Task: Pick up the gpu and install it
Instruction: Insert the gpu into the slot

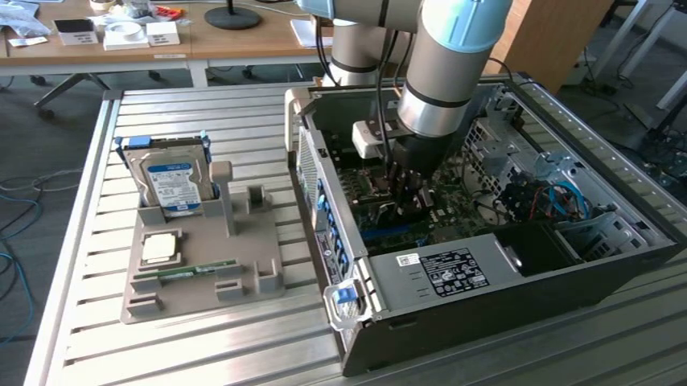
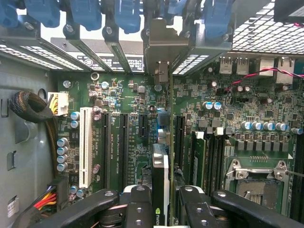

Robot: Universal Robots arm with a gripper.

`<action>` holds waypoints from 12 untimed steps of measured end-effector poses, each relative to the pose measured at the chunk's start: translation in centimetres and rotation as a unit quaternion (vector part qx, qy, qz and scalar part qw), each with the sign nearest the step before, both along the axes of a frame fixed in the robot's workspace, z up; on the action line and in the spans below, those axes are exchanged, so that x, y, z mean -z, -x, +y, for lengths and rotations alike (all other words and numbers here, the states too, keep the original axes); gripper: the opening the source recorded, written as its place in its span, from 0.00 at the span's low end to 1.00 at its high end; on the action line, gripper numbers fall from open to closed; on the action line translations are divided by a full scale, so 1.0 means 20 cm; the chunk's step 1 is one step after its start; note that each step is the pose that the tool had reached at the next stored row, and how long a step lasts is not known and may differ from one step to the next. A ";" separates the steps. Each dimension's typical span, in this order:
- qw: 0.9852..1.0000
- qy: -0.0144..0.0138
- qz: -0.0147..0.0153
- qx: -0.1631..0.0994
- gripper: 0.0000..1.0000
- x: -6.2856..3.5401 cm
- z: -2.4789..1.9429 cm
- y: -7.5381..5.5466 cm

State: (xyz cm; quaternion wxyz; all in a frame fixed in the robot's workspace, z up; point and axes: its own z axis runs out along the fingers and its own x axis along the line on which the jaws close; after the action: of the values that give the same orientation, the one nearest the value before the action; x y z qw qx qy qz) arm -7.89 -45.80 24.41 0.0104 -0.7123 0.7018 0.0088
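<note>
The pincer (image 2: 160, 202) is clenched on the gpu (image 2: 160, 180), held edge-on between its black fingers (image 2: 137, 204); the card hangs inside the open case (image 1: 601, 265), just above the motherboard (image 2: 128, 95), so the pick-up looks done and the installing step is in hand. In the exterior view the arm (image 1: 446, 64) reaches straight down into the case, which lies on its side on the slatted surface (image 1: 215, 346), toward that surface's right half as the exterior view shows it.

In the wrist view the card's lower edge lines up with the black slots (image 2: 122, 142) beside the white slot (image 2: 85, 145), though whether it is touching a slot cannot be told; its metal bracket end points toward the blue clips (image 2: 85, 12) along the case's rear wall. By my judgement the next move calls for a straight, square descent, edge to slot and bracket to rear opening, without tilt.

Writing: a green-and-white Nvidia-style logo shows on the card's edge; the power supply (image 1: 451, 269) carries a white label, its text unreadable; the hard drive (image 1: 172, 181), upright in the grey holder (image 1: 204, 281) near the surface's left edge in the exterior view, has a blue-white label, also unreadable; a RAM stick (image 1: 199, 268) lies in the same holder.
</note>
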 end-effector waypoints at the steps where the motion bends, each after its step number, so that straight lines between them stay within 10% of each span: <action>1: 1.000 0.000 0.000 0.000 0.27 0.000 0.000 0.00; 12: 1.000 0.000 0.000 0.002 0.27 -0.013 0.000 0.00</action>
State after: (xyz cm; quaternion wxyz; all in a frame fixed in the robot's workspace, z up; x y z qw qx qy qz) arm -7.88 -45.79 24.67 0.0104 -0.7112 0.7029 0.0088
